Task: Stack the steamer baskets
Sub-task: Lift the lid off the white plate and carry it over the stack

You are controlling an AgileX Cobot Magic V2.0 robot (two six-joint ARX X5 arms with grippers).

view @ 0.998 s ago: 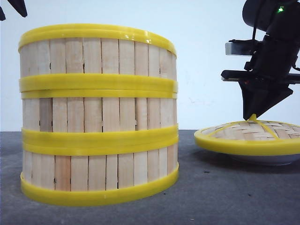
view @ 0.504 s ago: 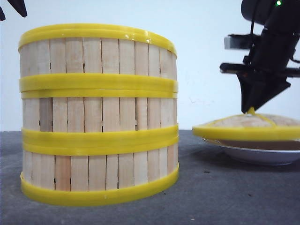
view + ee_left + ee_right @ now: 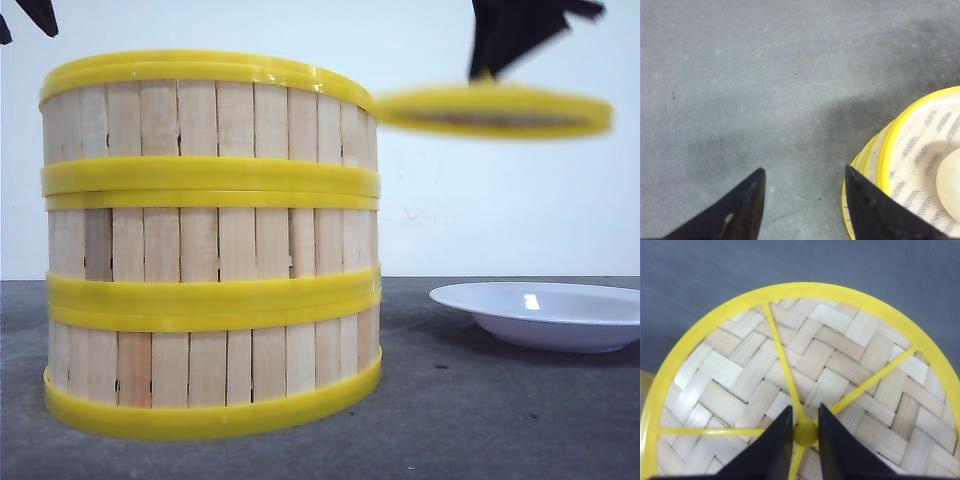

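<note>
Right arm pose: my right gripper (image 3: pixel 804 432) is raised high, near the upper edge of the front view, fingers pointing down, level with the top of the stack.
Right gripper state: my fingers are pinched narrowly on the yellow knob (image 3: pixel 805 433) at the centre of the lid (image 3: pixel 495 108), which hangs clear of the counter (image 3: pixel 450 410).
Lid: one domed woven lid with a yellow rim and yellow spokes; it sits directly under my right gripper, roughly level, its near edge just beside the top rim of the stack. I cannot tell whether it touches.
Left arm pose: my left gripper (image 3: pixel 802 200) hovers above the counter at the far upper corner of the front view, fingers pointing down.
Left gripper state: my left fingers stand apart with bare counter between them, holding nothing.
Steamer baskets: three steamer baskets (image 3: pixel 210 245), stacked one on another in a straight column on the counter, beside and below my right gripper; one of my left fingers overlaps the stack's rim in the left wrist view.
Inside the top basket: a pale mesh liner and a pale rounded thing (image 3: pixel 950 185), only partly in view.
Plate: one white plate (image 3: pixel 545 315), on the counter far below my right gripper.
Writing: none legible.
</note>
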